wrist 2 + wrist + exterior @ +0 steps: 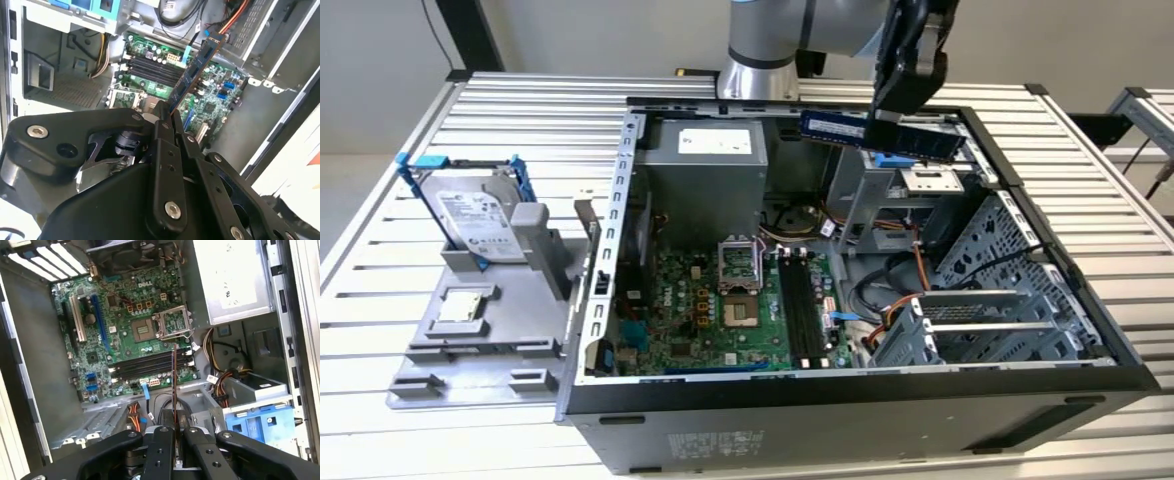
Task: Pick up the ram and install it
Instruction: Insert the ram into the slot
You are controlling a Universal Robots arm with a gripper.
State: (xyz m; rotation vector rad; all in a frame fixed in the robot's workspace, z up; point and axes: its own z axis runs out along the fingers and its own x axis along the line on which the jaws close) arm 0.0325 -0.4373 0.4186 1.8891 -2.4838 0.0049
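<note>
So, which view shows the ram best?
The exterior view: the ram shows its long blue face, held above the case. The second wrist view shows it slanted; the first wrist view shows it edge-on.

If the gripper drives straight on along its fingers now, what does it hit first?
Probably the black memory slots on the motherboard, with the ram touching before the gripper that holds it; depth is unclear.

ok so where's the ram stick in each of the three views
Exterior view: the ram is held over the case's far end, clamped in the gripper.
Second wrist view: the ram runs slantwise out from the gripper.
First wrist view: the ram is a thin edge-on line leaving the gripper.
Shared landmark: the long black slots.
</note>
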